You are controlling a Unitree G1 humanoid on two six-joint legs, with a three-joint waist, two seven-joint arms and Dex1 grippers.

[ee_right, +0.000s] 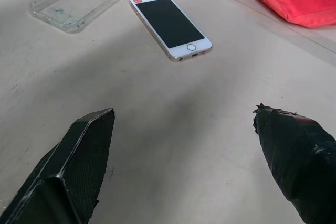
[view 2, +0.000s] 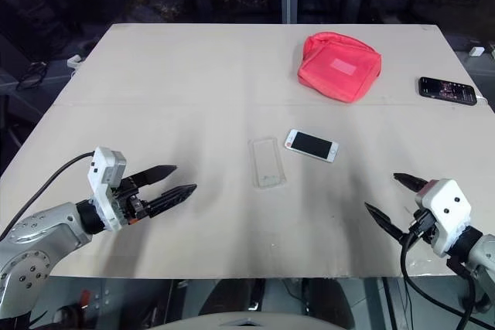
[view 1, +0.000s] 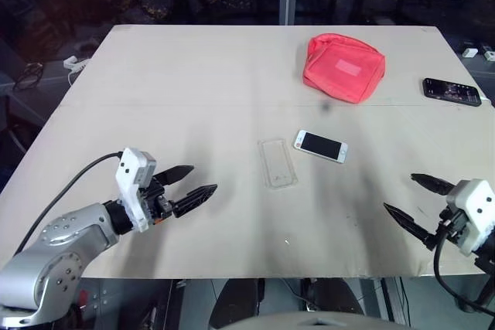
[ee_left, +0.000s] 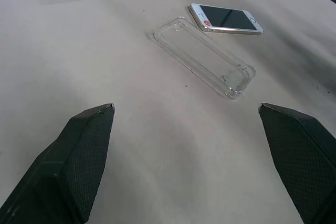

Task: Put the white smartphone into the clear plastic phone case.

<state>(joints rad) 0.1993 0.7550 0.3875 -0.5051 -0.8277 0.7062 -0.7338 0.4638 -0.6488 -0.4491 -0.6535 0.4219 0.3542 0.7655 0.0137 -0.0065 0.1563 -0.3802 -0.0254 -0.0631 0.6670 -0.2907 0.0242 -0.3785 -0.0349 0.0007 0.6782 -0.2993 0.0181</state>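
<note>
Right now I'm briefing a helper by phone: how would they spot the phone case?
On the pale table, look near the middle, nearer than the red pouch. The clear plastic phone case lies flat just left of the white smartphone, apart from it. It alone is see-through, with only a glossy rim.

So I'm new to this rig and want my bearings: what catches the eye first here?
The red pouch at the table's far right stands out most. Mid-table, the white smartphone lies face up just right of the clear plastic phone case, apart from it. Both hands, left hand and right hand, hover open at the near corners.
</note>
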